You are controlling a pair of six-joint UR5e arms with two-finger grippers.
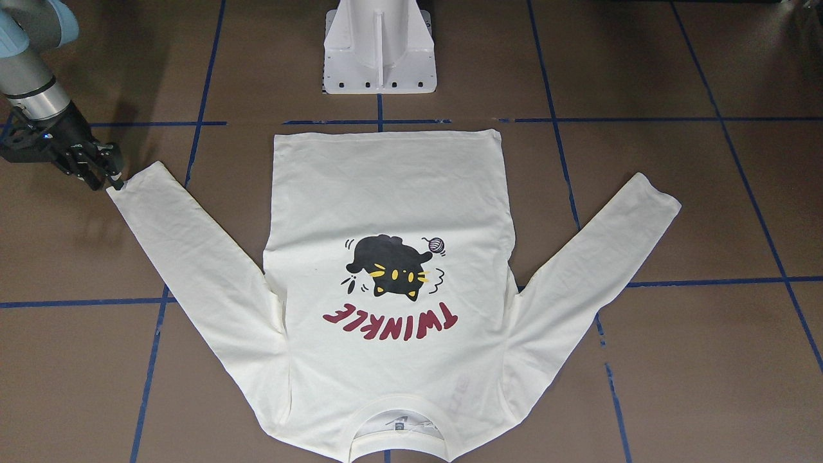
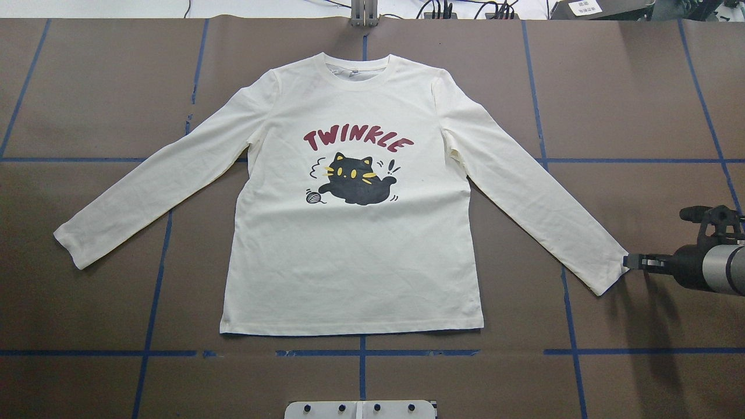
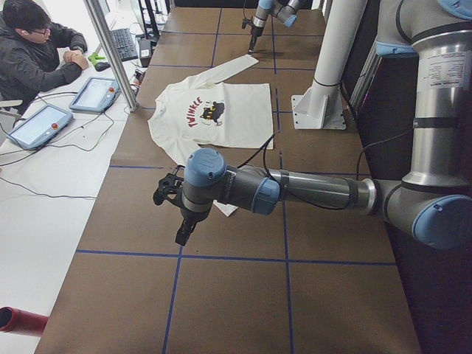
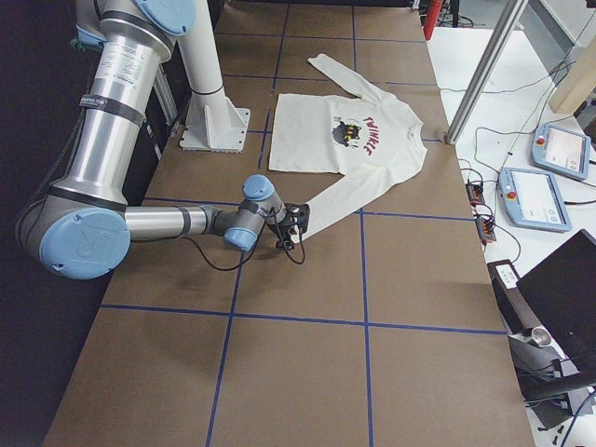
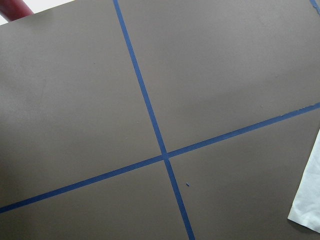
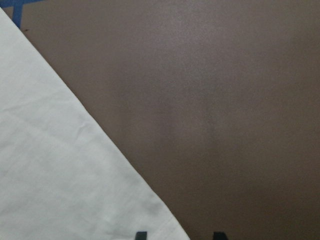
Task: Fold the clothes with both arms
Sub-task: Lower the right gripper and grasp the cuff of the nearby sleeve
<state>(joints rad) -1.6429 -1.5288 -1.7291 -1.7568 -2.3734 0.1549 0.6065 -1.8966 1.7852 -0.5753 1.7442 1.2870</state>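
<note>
The left gripper (image 3: 180, 236) shows only in the left side view, centre-left of that frame and near a sleeve cuff, and how far it is open cannot be told. In the overhead view the cream T-shirt (image 2: 349, 256) lies flat, print up, mid-frame on the brown table (image 2: 87, 314), with its collar toward the top and its sleeves slanting to lower left and lower right. At the right edge the right gripper (image 2: 630, 262) sits at the lower-right cuff, fingertips (image 6: 141, 235) apart, gripping nothing
</note>
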